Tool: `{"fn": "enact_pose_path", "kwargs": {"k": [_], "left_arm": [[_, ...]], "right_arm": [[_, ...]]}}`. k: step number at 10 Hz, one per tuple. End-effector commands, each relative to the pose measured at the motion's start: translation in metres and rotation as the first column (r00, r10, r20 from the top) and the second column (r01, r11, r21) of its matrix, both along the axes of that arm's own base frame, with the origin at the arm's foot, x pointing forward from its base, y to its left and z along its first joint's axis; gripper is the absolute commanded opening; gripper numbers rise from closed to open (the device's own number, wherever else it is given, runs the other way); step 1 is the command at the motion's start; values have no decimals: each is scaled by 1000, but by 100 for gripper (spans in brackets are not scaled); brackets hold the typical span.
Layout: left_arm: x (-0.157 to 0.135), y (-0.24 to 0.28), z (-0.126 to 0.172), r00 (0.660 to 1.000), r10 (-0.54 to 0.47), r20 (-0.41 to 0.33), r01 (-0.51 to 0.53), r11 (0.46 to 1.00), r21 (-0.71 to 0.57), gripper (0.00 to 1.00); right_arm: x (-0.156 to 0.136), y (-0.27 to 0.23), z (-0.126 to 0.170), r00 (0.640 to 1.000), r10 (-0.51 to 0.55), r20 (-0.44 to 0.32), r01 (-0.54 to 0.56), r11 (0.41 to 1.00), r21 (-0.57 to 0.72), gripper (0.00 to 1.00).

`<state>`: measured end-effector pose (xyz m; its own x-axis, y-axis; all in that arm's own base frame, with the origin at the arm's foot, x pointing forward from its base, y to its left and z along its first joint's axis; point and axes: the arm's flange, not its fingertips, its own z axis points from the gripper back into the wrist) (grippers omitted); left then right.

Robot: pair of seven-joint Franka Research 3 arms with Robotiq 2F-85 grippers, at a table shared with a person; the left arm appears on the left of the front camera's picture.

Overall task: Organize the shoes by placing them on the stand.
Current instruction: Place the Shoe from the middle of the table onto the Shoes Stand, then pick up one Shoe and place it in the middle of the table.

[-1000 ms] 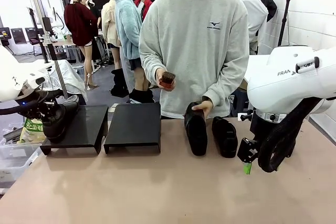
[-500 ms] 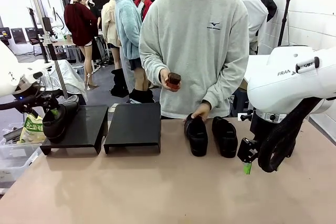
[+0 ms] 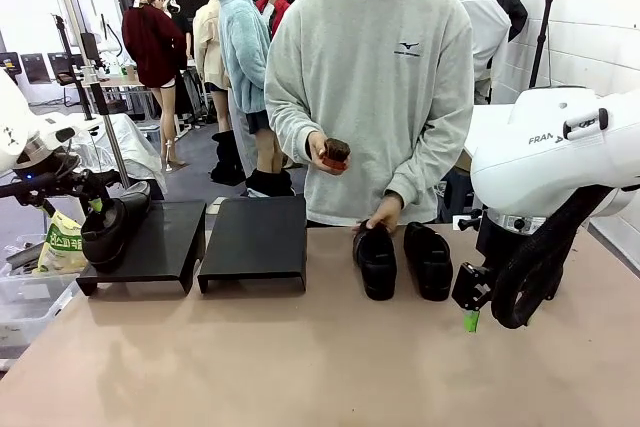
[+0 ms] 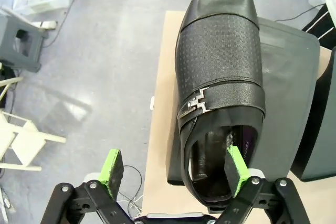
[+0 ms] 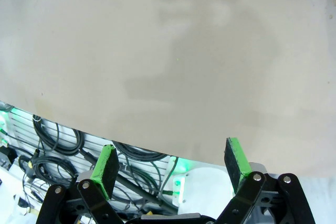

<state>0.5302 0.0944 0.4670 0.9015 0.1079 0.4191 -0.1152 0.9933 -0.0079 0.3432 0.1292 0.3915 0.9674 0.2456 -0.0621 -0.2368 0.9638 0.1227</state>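
Lying on the stand (image 4: 294,77), shoe (image 4: 220,66) heel seemingly just below spread left pincer (image 4: 175,169), right pincer (image 5: 170,166) spread too

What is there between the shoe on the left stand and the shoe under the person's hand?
Between the left shoe and the touched shoe stands the second stand, nothing on it, then a strip of bare table. The front view shows this.
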Motion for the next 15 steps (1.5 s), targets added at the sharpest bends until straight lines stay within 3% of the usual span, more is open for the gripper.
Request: {"fn": "enact_pose_path", "kwargs": {"k": [1, 11, 13, 14, 15], "left_arm": [[0, -3, 0, 1000, -11, 10, 11, 1000, -21, 100], [1, -4, 0, 1000, -3, 1, 3, 1000, -10, 100], [-69, -26, 35, 987, -128, 100, 136, 987, -83, 100], [-93, -33, 44, 985, -114, 133, 129, 985, -112, 100], [-120, -43, 51, 991, -114, 66, 124, 977, -176, 100]], "right_arm": [[0, -2, -1, 1000, 15, -4, -15, 1000, -2, 100], [0, -2, -1, 1000, 15, -4, -15, 1000, -2, 100], [0, -2, -1, 1000, 15, -4, -15, 1000, -2, 100], [0, -2, -1, 1000, 15, -4, -15, 1000, -2, 100], [0, -2, -1, 1000, 15, -4, -15, 1000, -2, 100]]}}
